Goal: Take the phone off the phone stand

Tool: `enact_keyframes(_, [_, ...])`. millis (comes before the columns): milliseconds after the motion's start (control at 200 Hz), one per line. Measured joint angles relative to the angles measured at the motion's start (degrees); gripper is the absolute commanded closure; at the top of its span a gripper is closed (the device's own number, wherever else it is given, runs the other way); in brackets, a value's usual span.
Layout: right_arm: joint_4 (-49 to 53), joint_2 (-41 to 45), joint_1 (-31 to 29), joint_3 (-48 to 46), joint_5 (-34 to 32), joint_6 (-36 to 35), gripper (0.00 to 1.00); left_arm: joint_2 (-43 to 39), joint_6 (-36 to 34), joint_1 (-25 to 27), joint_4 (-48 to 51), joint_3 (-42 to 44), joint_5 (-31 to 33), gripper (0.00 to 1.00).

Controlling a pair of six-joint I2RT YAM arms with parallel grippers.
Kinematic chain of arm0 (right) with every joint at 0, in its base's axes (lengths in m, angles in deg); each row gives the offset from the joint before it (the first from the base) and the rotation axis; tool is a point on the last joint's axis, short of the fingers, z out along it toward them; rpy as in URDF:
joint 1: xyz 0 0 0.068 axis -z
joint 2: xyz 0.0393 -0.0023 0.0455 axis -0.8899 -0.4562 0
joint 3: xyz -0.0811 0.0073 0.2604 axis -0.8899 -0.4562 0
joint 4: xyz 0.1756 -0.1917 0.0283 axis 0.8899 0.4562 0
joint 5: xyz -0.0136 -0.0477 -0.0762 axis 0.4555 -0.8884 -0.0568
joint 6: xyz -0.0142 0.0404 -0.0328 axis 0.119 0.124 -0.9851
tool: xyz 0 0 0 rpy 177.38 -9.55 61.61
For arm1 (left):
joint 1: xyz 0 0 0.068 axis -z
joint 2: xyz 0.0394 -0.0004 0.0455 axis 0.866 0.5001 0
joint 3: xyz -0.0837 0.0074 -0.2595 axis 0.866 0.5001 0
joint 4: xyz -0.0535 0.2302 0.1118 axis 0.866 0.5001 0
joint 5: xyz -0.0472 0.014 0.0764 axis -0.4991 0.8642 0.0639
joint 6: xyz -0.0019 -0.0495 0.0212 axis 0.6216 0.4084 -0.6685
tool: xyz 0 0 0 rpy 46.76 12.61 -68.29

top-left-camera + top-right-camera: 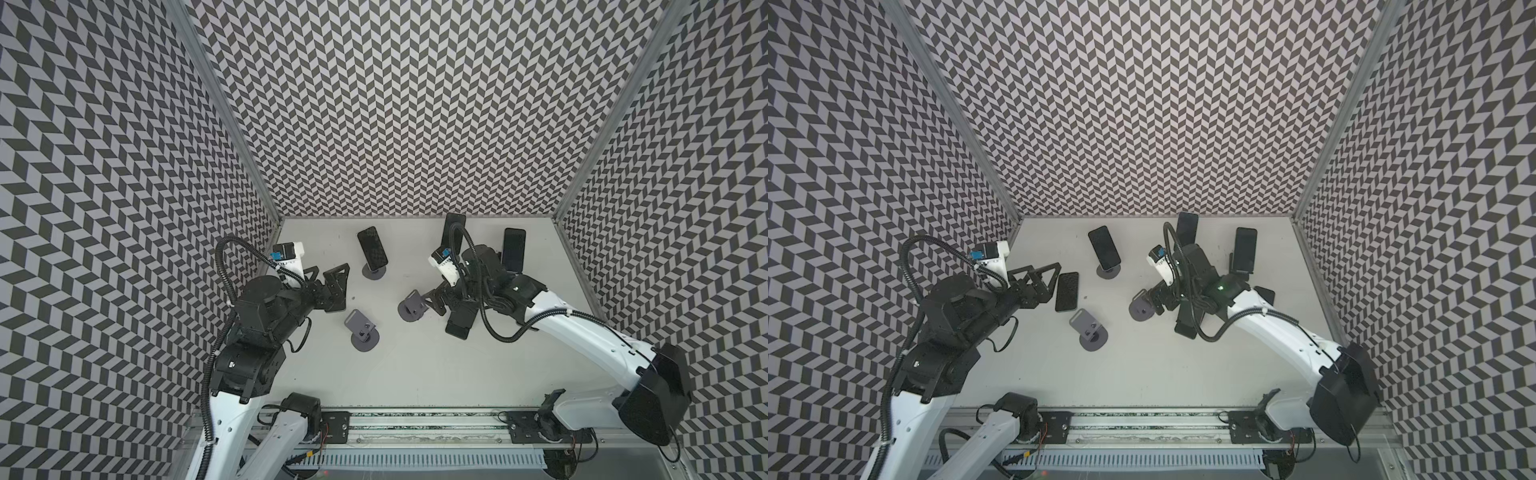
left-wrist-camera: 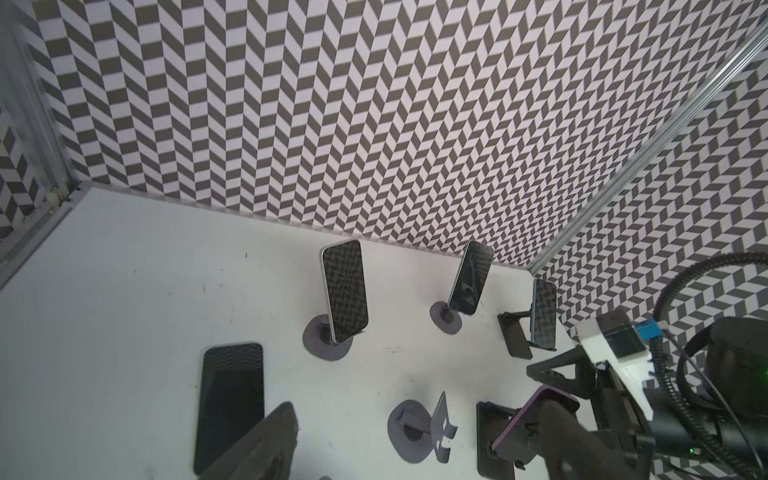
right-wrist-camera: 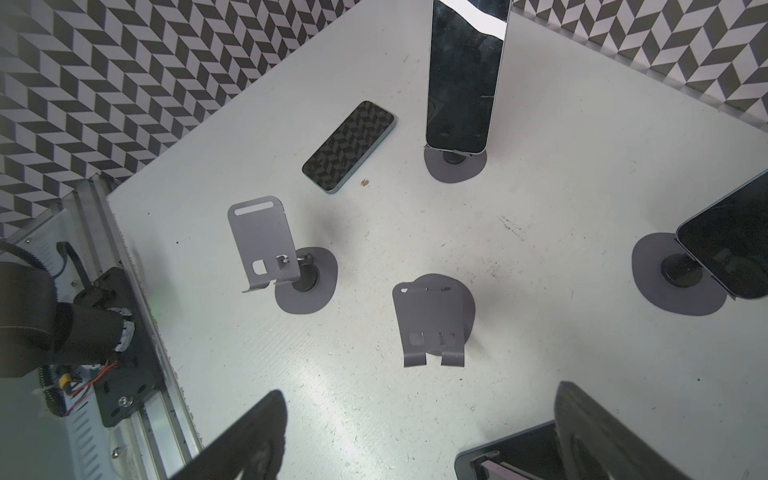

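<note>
The left hand hangs with its fingers apart and nothing between them, one fingertip just beside a dark phone lying flat on the surface. Past that dark phone, farther from the arm bases, stands the grey phone stand with the phone in its cradle. Seen from that stand, the left hand lies to the left and nearer the bases. The right hand, also spread and empty, lies to the right, close by an empty stand. The left hand looks the nearer. The phone leans back almost upright, long axis rising from the cradle lip, screen toward the arm bases. A lift along that axis should free it.
</note>
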Motion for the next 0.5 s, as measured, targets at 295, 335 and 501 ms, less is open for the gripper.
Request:
enact_keyframes(295, [-2.71,-5.79,0.00,0.17,1.27,0.83,0.02,2.05,-0.39,0.00,2.84,0.98,-2.25,0.08])
enact_keyframes(335, [-2.64,-6.40,0.00,0.37,1.25,0.83,0.02,2.36,-0.44,0.00,3.08,1.25,-2.47,0.08])
enact_keyframes(501, [-2.75,-7.96,0.00,1.20,1.18,0.81,0.03,3.63,-1.70,0.00,3.74,2.47,-3.37,0.08])
